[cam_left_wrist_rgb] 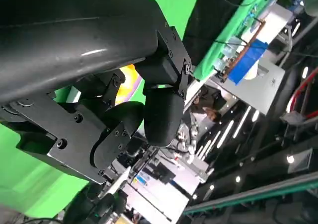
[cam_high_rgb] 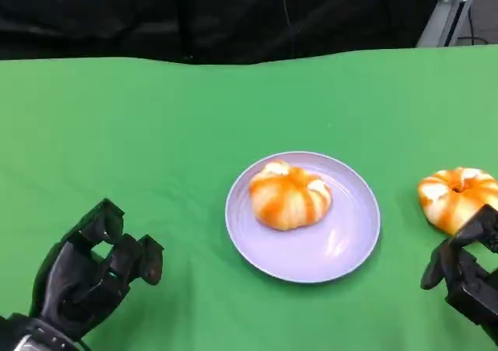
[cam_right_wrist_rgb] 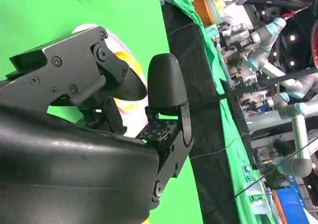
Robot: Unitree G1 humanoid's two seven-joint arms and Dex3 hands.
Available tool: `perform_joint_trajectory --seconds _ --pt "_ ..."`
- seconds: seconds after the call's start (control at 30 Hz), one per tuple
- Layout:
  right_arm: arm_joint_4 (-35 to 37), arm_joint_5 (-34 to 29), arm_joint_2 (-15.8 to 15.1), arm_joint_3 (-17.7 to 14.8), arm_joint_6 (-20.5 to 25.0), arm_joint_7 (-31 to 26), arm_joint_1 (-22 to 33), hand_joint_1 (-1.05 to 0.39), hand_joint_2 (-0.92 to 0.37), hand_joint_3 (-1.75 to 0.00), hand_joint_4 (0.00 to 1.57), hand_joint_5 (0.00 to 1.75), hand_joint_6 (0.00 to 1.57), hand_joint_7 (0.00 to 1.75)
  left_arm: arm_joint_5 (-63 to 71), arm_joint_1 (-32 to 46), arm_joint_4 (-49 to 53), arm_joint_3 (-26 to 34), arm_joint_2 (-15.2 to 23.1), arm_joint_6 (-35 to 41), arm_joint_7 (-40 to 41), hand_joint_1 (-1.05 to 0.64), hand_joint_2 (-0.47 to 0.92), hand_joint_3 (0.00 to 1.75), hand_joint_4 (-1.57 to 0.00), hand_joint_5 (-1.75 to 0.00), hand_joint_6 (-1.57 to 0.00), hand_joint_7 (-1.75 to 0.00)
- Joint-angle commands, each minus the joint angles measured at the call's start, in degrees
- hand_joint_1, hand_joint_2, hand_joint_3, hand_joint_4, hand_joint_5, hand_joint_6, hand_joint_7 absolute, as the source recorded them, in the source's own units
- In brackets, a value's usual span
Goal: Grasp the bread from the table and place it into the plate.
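One orange-and-white striped bread (cam_high_rgb: pixel 289 195) lies on the lavender plate (cam_high_rgb: pixel 331 250) at the middle of the green table. A second bread (cam_high_rgb: pixel 455 198) of the same kind lies on the cloth to the plate's right. My right hand (cam_high_rgb: pixel 467 272) hovers just in front of this second bread, fingers apart, holding nothing. In the right wrist view a patch of yellow bread (cam_right_wrist_rgb: pixel 131 64) shows between the fingers (cam_right_wrist_rgb: pixel 166 87). My left hand (cam_high_rgb: pixel 95 277) hovers at the near left, well away from the plate, fingers bent but apart and holding nothing.
Green cloth (cam_high_rgb: pixel 140 133) covers the table, and its far edge meets a black backdrop (cam_high_rgb: pixel 233 16). A grey stand (cam_high_rgb: pixel 451 8) rises at the back right. Both wrist views look out past the table onto lab benches and equipment.
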Motion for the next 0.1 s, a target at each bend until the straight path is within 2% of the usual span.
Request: perform_joint_trajectory --seconds 0.03,0.1 --pt "0.35 0.62 -0.77 -0.44 0.07 0.03 -0.43 -0.07 -0.63 -1.09 0.80 1.75 0.68 1.59 0.95 -0.63 -0.12 0.79 0.37 0.17 0.49 -0.05 0.37 1.44 -0.88 -1.75 -0.77 -1.75" --pt "0.36 0.62 -0.77 -0.44 0.06 0.03 -0.43 -0.07 -0.63 -1.09 0.80 1.75 0.68 1.58 1.03 -0.64 -0.12 0.86 0.33 0.20 0.46 -0.05 0.36 1.44 -0.88 -1.75 -0.77 -1.75"
